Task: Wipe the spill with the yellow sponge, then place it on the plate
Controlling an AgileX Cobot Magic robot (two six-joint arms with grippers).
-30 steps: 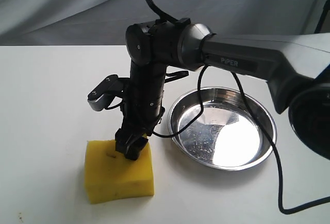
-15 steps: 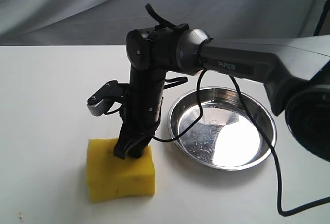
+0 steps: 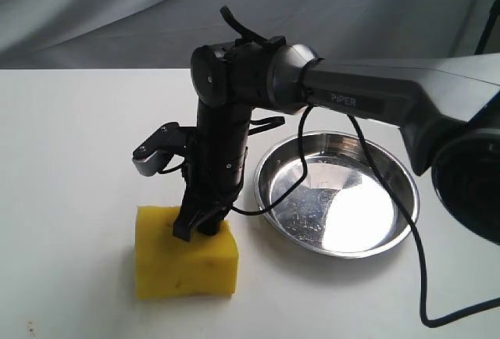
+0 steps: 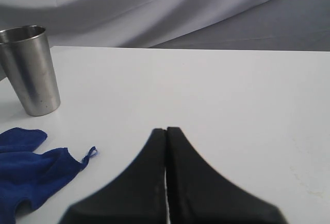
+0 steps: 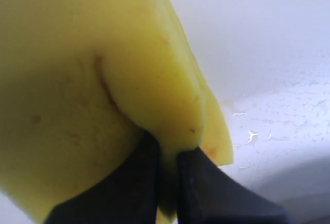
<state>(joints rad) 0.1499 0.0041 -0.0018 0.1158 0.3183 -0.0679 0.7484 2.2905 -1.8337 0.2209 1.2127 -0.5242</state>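
Note:
The yellow sponge [image 3: 186, 257] lies on the white table at the front left of the exterior view, beside the plate [image 3: 391, 233], a shiny steel dish to its right. My right gripper [image 3: 199, 228] points straight down onto the sponge's back edge and is shut on it. In the right wrist view the foam [image 5: 87, 79] bulges where the black fingers [image 5: 129, 182] pinch a fold of it. Small glinting drops of the spill show beside the sponge in the right wrist view. My left gripper [image 4: 166, 131] is shut and empty above bare white table.
A steel cup [image 4: 30, 69] and a blue cloth [image 4: 31, 170] sit on the table in the left wrist view. The right arm's black cable [image 3: 418, 276] loops over the plate and hangs down to the front right. Grey drapery closes off the back.
My right gripper has closed, pinching the sponge's back edge. The sponge has shifted slightly to the right and its back edge has tilted up a little.

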